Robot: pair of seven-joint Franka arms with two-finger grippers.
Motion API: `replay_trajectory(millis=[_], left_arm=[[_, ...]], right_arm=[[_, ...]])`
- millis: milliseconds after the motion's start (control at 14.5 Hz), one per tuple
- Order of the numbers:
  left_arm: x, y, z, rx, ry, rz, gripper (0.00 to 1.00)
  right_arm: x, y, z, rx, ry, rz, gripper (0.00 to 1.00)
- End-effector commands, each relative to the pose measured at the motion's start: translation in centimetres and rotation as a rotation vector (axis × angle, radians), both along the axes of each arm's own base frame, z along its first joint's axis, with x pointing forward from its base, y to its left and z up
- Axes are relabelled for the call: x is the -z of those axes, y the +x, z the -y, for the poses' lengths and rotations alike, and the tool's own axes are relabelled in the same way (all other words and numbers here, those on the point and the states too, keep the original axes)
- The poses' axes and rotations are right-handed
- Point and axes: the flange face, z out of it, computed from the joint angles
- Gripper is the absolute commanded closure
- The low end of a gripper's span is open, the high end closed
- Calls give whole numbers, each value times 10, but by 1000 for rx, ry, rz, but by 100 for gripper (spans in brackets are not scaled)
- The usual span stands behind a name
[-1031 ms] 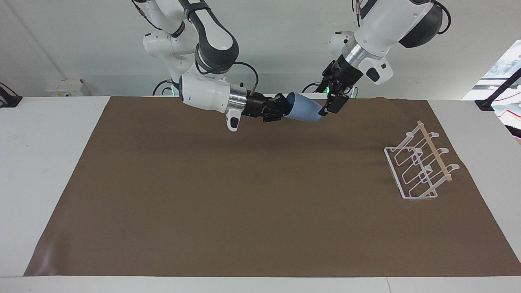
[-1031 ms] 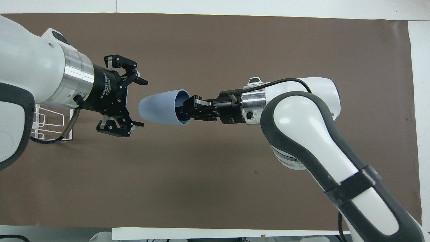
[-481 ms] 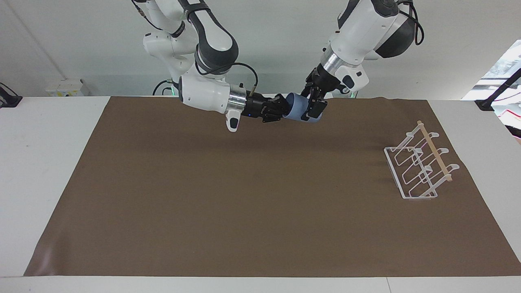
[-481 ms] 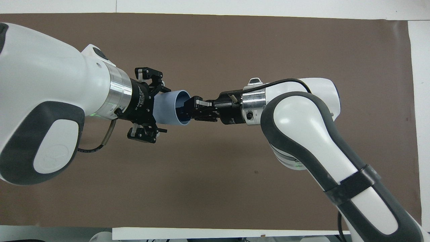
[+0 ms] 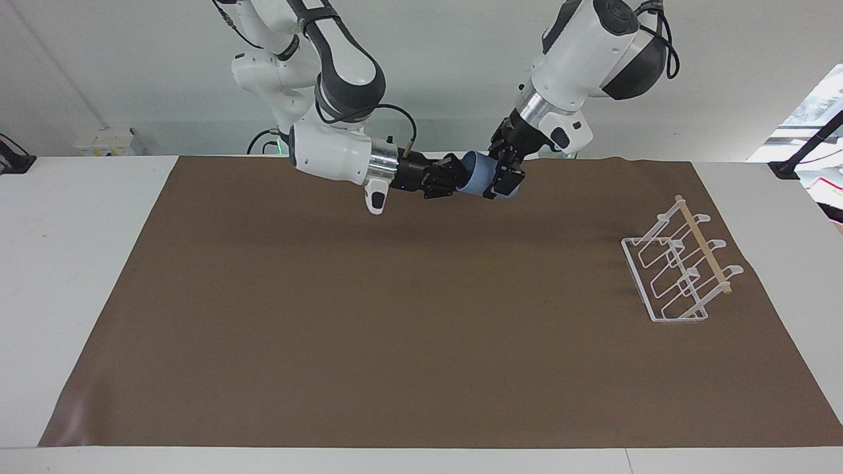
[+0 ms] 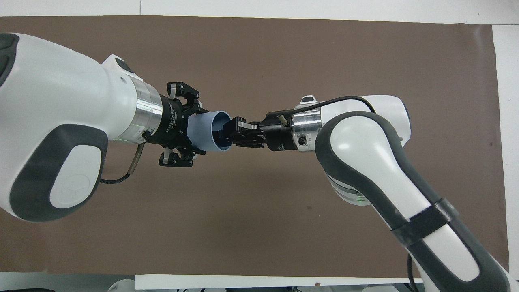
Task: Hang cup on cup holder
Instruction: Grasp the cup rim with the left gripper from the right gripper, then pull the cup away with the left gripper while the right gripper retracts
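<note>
The light-blue cup (image 5: 475,174) lies on its side in the air over the brown mat (image 5: 421,316), held between both arms. My right gripper (image 5: 456,176) is shut on the cup's rim, with one finger inside its mouth (image 6: 221,132). From the closed end, my left gripper (image 5: 500,178) grips the cup's body (image 6: 202,129), one finger on each side of it. The white wire cup holder (image 5: 678,270) with its wooden rod stands on the mat toward the left arm's end of the table. In the overhead view the left arm hides it.
The brown mat covers most of the white table (image 5: 66,263). Both arms meet over the middle part of the mat.
My left gripper moved from beside the cup's closed end onto its body and closed on it. The right gripper has kept its hold on the rim and barely moved.
</note>
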Motion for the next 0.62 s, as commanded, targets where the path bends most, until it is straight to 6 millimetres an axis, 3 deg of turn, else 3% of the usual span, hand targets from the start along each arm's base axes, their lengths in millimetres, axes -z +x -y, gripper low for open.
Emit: replay_trajectory(millis=[0, 69, 138, 344, 550], left_arm=[[1, -15, 11, 35, -12, -4, 100], [0, -15, 11, 35, -11, -2, 100], [0, -14, 11, 38, -9, -3, 100], [3, 2, -12, 25, -2, 8, 100], [10, 22, -49, -17, 39, 10, 100]], right_arm=[[-11, 1, -1, 38, 21, -38, 78], [-11, 1, -1, 47, 19, -46, 11], [-12, 3, 0, 62, 16, -54, 0], [-16, 14, 13, 99, 23, -77, 0], [-27, 41, 71, 148, 34, -61, 0]])
